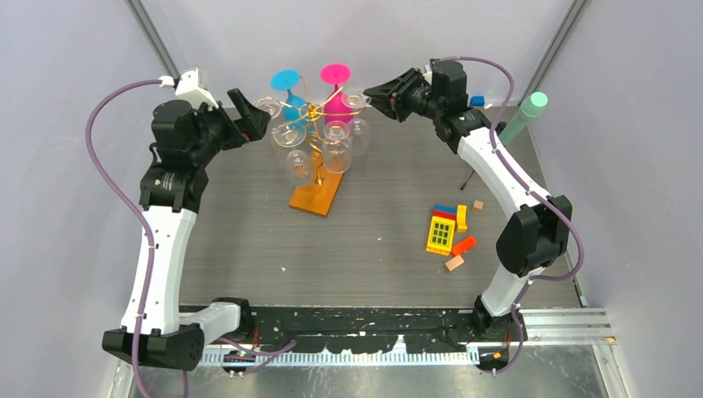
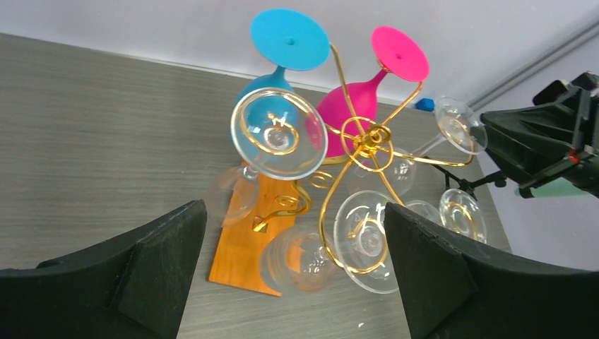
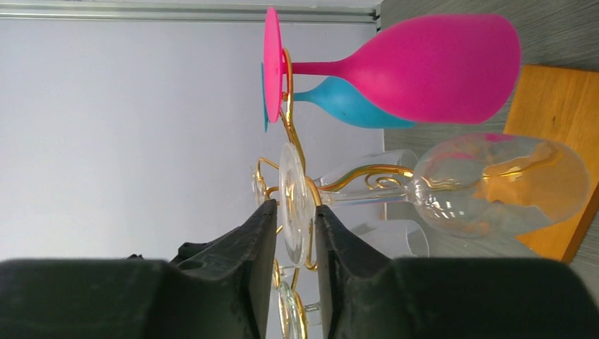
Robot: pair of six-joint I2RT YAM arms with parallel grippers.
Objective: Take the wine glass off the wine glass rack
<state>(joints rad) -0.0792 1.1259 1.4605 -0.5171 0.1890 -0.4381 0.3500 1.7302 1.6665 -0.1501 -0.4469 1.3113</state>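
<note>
The wine glass rack (image 1: 313,112) is gold wire on an orange-brown wooden base (image 1: 317,196) at the table's back middle. Several clear glasses, a blue glass (image 1: 286,80) and a pink glass (image 1: 336,75) hang on it upside down. My right gripper (image 1: 370,91) is at the rack's right side. In the right wrist view it (image 3: 295,212) is closing on the round foot of a clear wine glass (image 3: 494,185), which still hangs on a gold arm (image 3: 367,171). My left gripper (image 1: 253,116) is open and empty left of the rack; the left wrist view shows it (image 2: 293,219) above the base (image 2: 244,247).
A black tripod with a mint-green tip (image 1: 524,116) stands at the back right, close to my right arm. Several coloured toy blocks (image 1: 448,232) lie on the right half of the table. A small blue block (image 1: 477,100) sits by the back wall.
</note>
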